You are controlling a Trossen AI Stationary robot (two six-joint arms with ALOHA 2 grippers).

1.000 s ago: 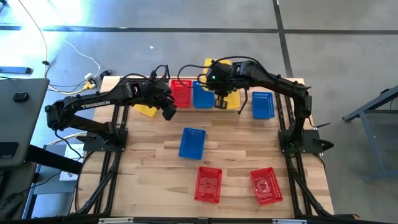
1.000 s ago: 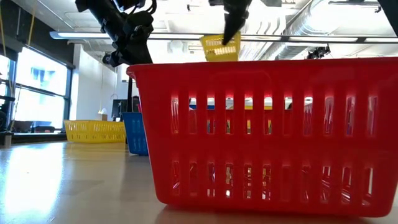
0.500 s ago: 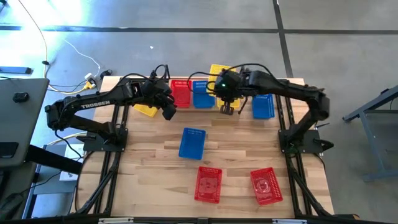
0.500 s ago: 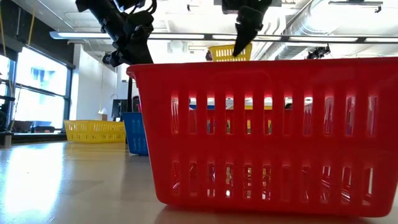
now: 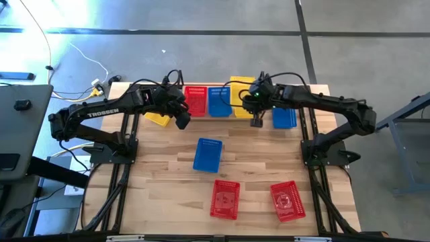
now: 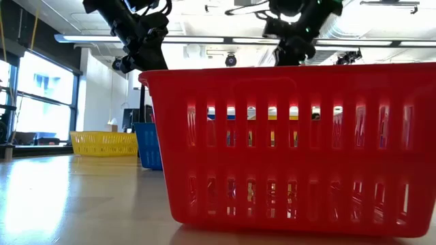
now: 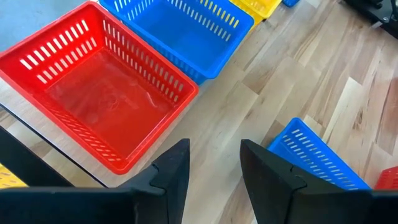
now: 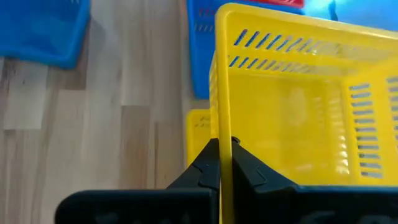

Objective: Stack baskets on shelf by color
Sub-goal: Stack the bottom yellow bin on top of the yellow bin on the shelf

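Right gripper (image 8: 219, 163) fingers clamped together on near rim of yellow perforated plastic basket (image 8: 298, 112), second from right in the row; left gripper (image 7: 214, 168) fingers apart, empty.

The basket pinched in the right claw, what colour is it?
Yellow. The basket shows best in the right wrist view, its rim clamped in the right claw.

Both arms reach toward the table's far edge; right gripper pinched, left gripper parted.

Right arm stretched leftward from its base, right gripper (image 5: 257, 119) pointing down, fingers (image 8: 211, 163) closed tight on a thin wall. Left arm bent at the elbow, reaching rightward; left gripper (image 5: 182, 122) hangs above the table, its fingers (image 7: 176, 173) apart, gripping nothing.
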